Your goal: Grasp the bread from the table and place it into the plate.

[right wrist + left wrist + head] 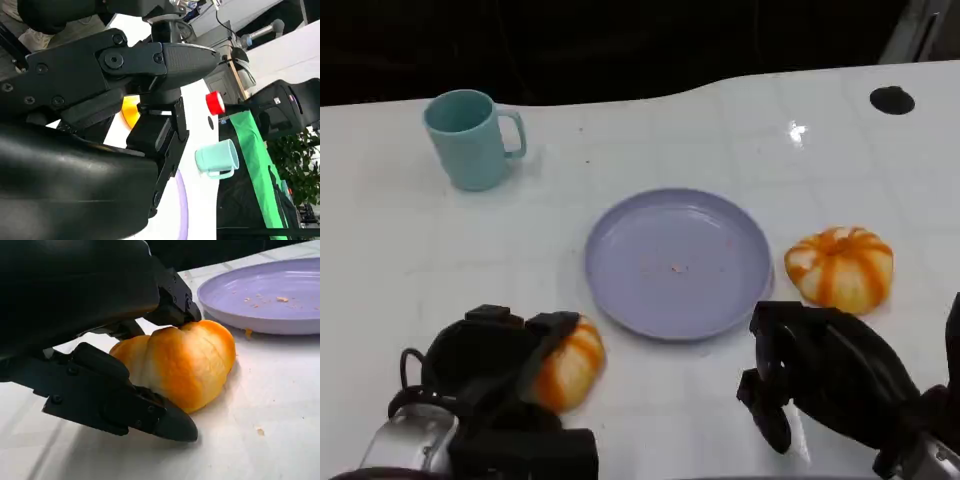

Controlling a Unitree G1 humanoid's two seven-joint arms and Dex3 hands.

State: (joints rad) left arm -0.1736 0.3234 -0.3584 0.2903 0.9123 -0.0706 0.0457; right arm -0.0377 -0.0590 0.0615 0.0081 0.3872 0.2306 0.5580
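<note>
The left hand (505, 360) is closing on a bread roll (570, 365) beside the purple plate (678, 262). A 2nd roll (840, 266) sits near the right hand (825, 375); a teal mug (470, 138) stands well apart.

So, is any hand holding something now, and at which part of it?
The left hand is still closing on one bread roll from its two opposite sides, with the roll resting on the table. The right hand holds nothing.
</note>
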